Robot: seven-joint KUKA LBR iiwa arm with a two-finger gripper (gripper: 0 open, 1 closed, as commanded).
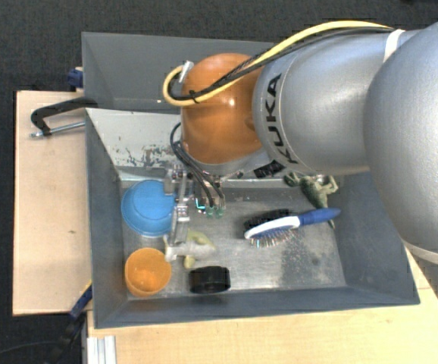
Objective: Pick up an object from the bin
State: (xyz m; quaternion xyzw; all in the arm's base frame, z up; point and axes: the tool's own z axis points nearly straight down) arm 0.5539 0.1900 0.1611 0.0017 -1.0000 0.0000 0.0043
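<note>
My gripper reaches down below the orange wrist cover into the left half of the bin. It stands just right of a blue round cup, at that cup's right rim. A small pale yellowish thing lies right beside the gripper's lower end, and whether they touch is unclear. An orange cup sits in the front left corner, just below the gripper. A black round cap lies by the front wall, to the right of the orange cup.
A brush with a blue handle and white head lies right of centre on the bin floor. A small green thing shows under the arm near the back right. The arm covers the back of the bin.
</note>
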